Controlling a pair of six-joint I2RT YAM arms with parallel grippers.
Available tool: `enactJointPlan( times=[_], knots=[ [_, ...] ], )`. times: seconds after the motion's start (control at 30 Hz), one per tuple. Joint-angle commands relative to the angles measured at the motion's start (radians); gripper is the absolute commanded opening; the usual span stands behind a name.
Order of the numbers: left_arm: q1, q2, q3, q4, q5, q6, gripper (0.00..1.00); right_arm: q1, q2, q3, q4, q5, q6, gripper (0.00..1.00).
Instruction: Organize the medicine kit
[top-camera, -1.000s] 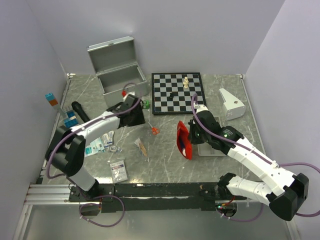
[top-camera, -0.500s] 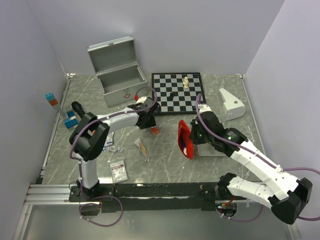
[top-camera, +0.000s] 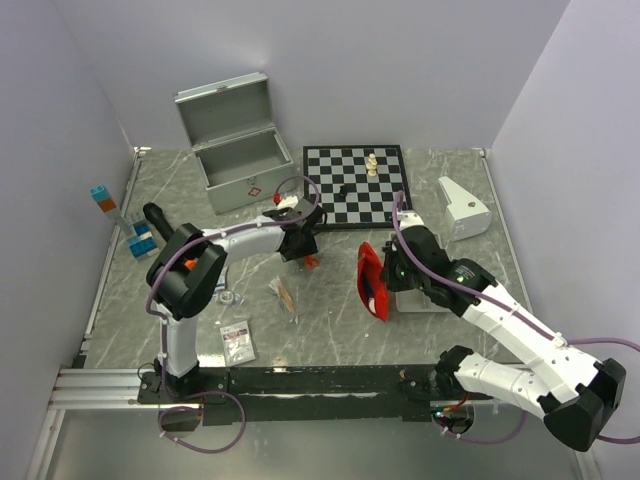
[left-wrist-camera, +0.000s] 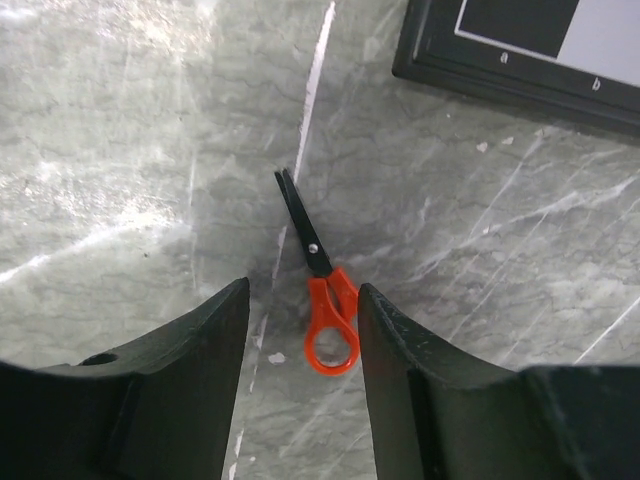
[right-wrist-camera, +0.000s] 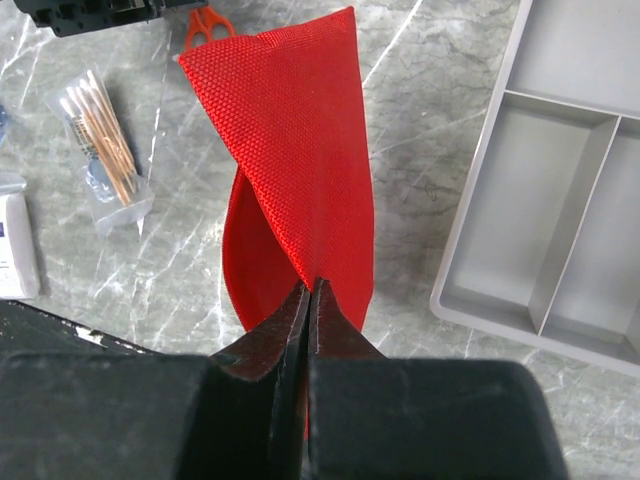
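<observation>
Our left pincer (left-wrist-camera: 303, 300) points downward, jaws partly spread, arm reaching inward; our right pincer (right-wrist-camera: 310, 292) is clamped tight.

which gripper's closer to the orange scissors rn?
Left. The left gripper hangs right above the orange scissors, open fingers either side of the handle. The right gripper is off to their right, shut on the red pouch.

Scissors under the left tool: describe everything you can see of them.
The scissors are small: dark blades, shut, with orange plastic loop handles. They lie flat on the grey marbled table near the chessboard's corner, handles between the fingers of the open left tool, blades pointing away from it. Whether the fingers touch them is unclear.
</observation>
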Motion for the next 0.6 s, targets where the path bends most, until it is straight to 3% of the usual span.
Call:
enactJointPlan(
  times=[0.0, 0.33, 0.57],
  knots=[
    [-0.027, 0.018, 0.029, -0.015, -0.025, -0.01, 0.52, -0.007, -0.021, -0.01, 0.022, 0.006, 0.003, 0.0],
    [-0.05, 0.114, 0.117, -0.136, -0.118, 0.022, 0.51, -0.007, -0.029, -0.018, 0.022, 0.009, 0.009, 0.0],
    [-0.051, 0.106, 0.063, -0.148, -0.112, 0.027, 0.49, -0.007, -0.041, -0.027, 0.032, 0.006, 0.017, 0.0]
  ],
)
